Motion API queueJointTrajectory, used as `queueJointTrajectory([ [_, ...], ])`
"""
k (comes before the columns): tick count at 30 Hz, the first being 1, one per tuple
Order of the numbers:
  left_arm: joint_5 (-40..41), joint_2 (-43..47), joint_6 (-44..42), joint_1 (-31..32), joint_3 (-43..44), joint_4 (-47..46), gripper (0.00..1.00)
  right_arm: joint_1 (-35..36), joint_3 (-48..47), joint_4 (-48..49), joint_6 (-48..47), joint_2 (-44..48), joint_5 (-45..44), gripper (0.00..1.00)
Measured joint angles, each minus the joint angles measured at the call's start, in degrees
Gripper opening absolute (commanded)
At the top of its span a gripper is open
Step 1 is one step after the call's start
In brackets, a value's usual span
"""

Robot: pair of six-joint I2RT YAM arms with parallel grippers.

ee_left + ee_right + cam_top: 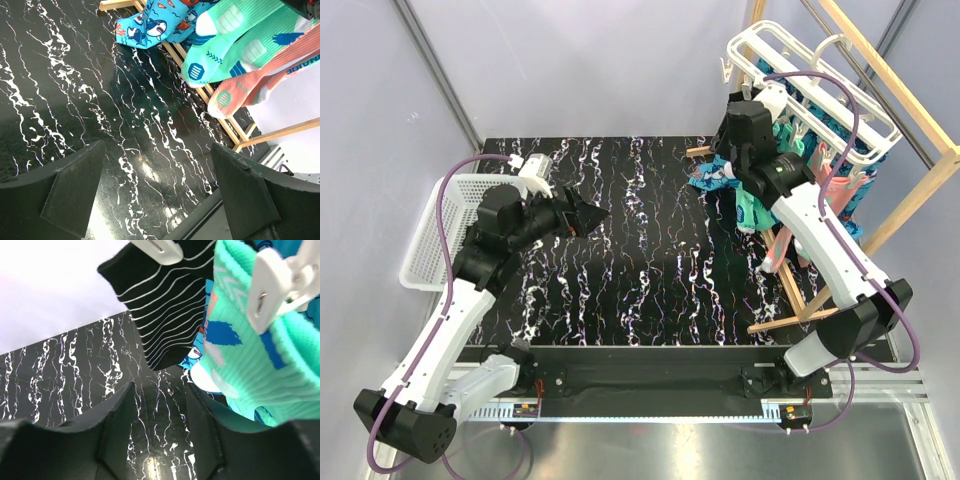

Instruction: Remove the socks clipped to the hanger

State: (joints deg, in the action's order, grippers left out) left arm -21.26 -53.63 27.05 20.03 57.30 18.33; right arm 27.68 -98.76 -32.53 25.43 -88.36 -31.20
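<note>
Two tools show on my feeds, both with jaws apart and nothing between them. The left tool (157,165) is raised over the middle-left of the bench (620,270), and the right tool (160,410) is raised at the far right, just below the socks (748,205). The bench is glossy black with white marble veining, closed in by pale grey walls (570,60). A white mesh basket (430,240) sits at its left edge. In the far right corner the white hanger (770,45) hangs at a light wooden frame (910,115). A dark striped sock (160,315) and a mint-green sock (250,355) are held in its white clips (272,287). A salmon sock (250,85) and a blue shark sock (150,25) reach lower, near the frame's base bars.
</note>
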Motion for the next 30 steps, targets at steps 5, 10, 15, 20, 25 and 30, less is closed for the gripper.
queueJointTrajectory([
  [5,0.0,0.0,0.0,0.0,0.0,0.0,0.93,2.4,-0.9,-0.1,0.4,-2.5,-3.9,0.58],
  [10,0.0,0.0,-0.2,0.0,0.0,0.0,0.93,4.1,-4.9,-1.7,0.9,-7.9,-9.0,0.62],
  [15,0.0,0.0,-0.2,0.0,0.0,0.0,0.94,4.1,-10.9,-4.1,1.0,-13.3,-14.2,0.61],
  [20,0.0,0.0,-0.2,0.0,0.0,0.0,0.94,4.1,-17.7,-7.5,1.3,-18.0,-18.2,0.42],
  [25,0.0,0.0,-0.7,0.0,0.0,0.1,0.94,4.1,-18.2,-8.7,0.7,-18.5,-20.4,0.0],
  [30,0.0,-0.4,-0.9,0.2,0.4,0.0,0.92,4.0,-15.8,-8.2,-0.7,-16.7,-18.3,0.0],
])
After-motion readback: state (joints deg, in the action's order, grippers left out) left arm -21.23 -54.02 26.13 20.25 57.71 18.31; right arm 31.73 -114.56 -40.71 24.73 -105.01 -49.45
